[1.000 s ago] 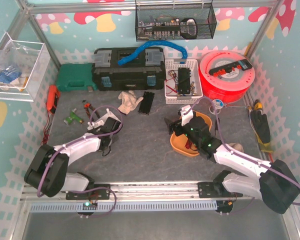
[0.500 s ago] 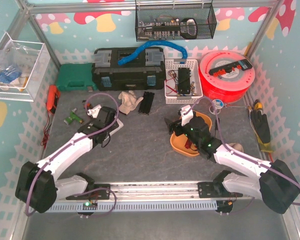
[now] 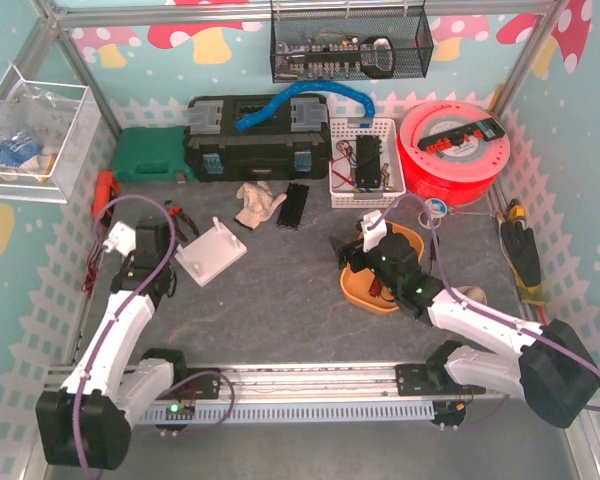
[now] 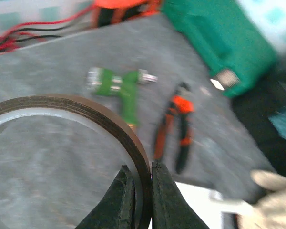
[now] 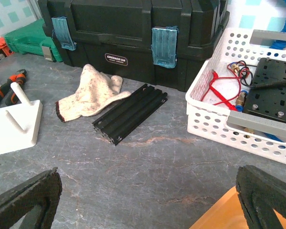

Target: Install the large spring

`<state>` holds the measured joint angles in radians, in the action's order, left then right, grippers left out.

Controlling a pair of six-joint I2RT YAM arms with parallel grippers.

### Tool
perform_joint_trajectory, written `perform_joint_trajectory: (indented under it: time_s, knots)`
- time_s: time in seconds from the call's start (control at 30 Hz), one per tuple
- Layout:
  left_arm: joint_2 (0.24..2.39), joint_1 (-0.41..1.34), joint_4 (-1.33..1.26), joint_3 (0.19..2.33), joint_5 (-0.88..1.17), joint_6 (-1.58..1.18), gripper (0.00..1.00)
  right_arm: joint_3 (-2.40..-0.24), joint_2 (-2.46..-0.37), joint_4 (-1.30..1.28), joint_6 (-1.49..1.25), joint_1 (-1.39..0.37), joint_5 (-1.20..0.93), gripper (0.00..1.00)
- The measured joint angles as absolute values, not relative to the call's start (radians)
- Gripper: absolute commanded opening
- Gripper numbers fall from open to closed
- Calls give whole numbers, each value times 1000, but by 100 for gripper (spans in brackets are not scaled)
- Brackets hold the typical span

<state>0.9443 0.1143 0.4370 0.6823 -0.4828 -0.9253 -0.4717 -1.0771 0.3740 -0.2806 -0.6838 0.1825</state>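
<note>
Claws differ: left claw (image 4: 142,168) has swung away from the white peg stand (image 3: 210,252), pinching a brown ring (image 4: 62,99); right claw (image 5: 145,198) gapes wide. No spring placed yet.

rag (image 3: 259,203) l of rail (image 3: 296,205) | toolbox (image 3: 258,137) behind | basket (image 3: 337,165) r of toolbox
</note>
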Motion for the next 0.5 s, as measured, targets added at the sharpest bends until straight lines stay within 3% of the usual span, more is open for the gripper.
perform_joint_trajectory:
  time_s: [0.33, 0.5]
  knots:
    - [923, -149, 475, 474, -482, -1075, 0, -472, -1077, 371, -281, -684, 187, 99]
    - [983, -185, 485, 461, -475, -1136, 16, -472, -1077, 363, -281, -684, 191, 99]
